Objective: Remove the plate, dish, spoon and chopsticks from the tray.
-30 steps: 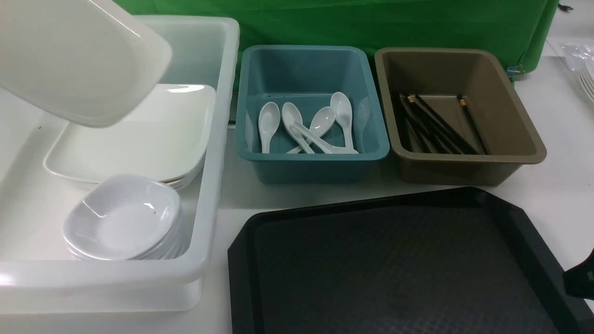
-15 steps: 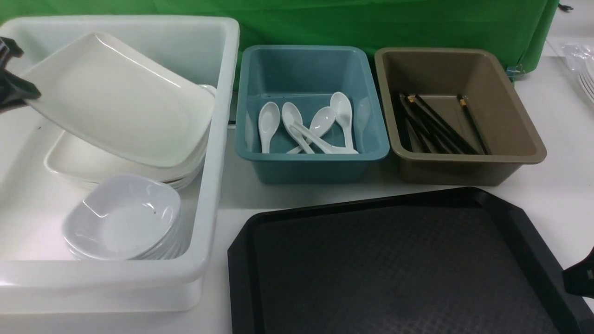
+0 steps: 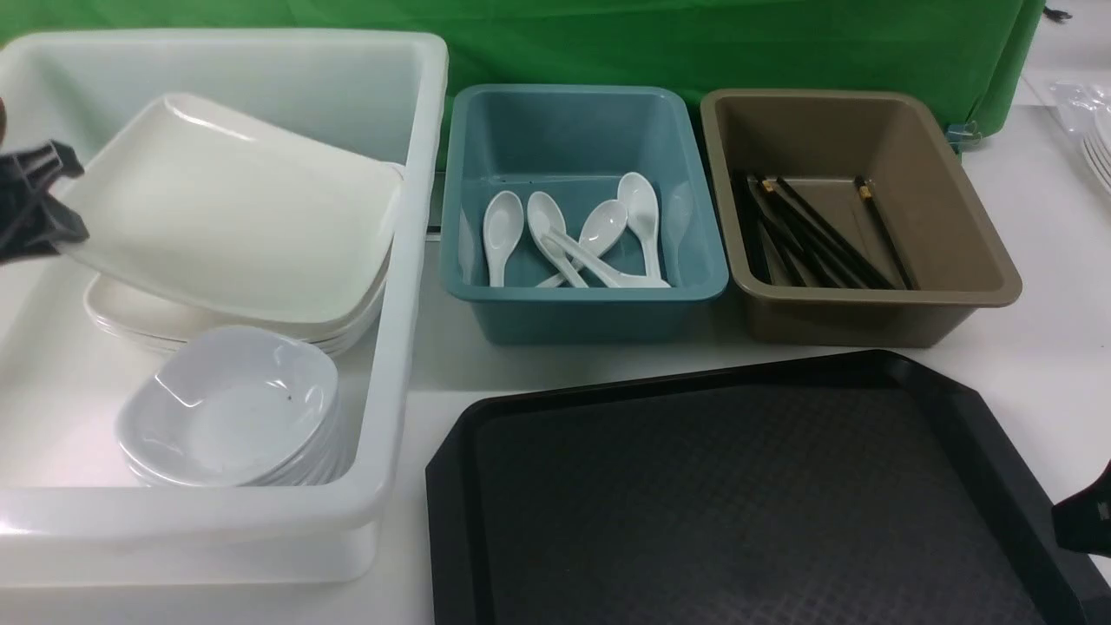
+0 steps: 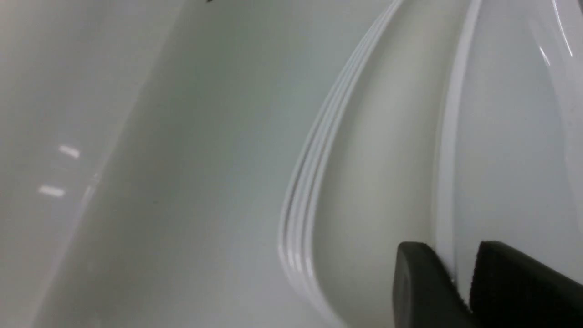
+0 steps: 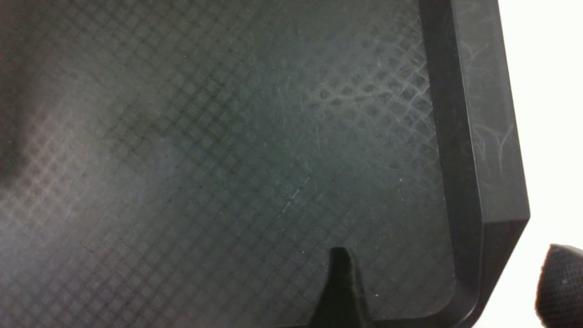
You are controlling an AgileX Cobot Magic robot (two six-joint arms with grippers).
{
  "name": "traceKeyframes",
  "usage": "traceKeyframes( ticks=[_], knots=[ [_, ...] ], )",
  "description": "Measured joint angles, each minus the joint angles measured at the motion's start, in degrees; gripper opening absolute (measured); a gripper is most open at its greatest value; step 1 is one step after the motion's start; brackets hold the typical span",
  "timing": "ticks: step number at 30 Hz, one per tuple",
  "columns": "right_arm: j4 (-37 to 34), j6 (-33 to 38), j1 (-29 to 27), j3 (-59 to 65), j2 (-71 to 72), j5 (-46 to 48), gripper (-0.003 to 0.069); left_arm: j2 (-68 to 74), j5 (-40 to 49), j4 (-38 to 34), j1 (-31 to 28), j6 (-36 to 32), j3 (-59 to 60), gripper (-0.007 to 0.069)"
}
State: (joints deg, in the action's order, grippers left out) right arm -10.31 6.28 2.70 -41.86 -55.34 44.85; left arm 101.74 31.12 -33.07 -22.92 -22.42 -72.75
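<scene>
Left gripper (image 3: pixel 43 208) opening to release plate (image 3: pixel 234 226) rim, tilted over the plate stack (image 3: pixel 130 317) in white tub (image 3: pixel 408 260).
Tilt lets the far edge land first; tray (image 3: pixel 738 495) at 5 o'clock is bare; right gripper (image 5: pixel 448 282) fingers spread astride its rim, holding nothing.

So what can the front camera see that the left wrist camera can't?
Only the front view shows the teal tub of spoons, the brown tub of chopsticks, the black tray, the small dishes and the right gripper's tip.

Only the left wrist view shows the left gripper opening around the plate's rim up close.

Both show the plate, tilted, over the plate stack in the white tub.
</scene>
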Motion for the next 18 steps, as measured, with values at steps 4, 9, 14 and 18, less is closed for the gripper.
traceKeyframes(
  ticks=[4,9,14,18],
  knots=[
    [0.00,0.00,0.00,0.00,0.00,0.00,0.0554,0.24,0.17,6.55,0.00,1.15,0.00,0.0358],
    [0.00,1.18,0.00,-0.18,0.00,0.06,0.0554,-2.46,0.46,13.69,0.02,1.63,-1.02,0.0537],
    [-0.39,2.65,0.00,-6.41,0.05,1.58,0.0484,-8.68,3.05,13.60,0.76,1.12,-4.35,0.0543],
    [-2.70,7.08,0.00,-17.24,0.67,2.92,0.0196,-15.99,8.61,12.21,5.67,-4.42,-5.87,0.0337]
  ],
)
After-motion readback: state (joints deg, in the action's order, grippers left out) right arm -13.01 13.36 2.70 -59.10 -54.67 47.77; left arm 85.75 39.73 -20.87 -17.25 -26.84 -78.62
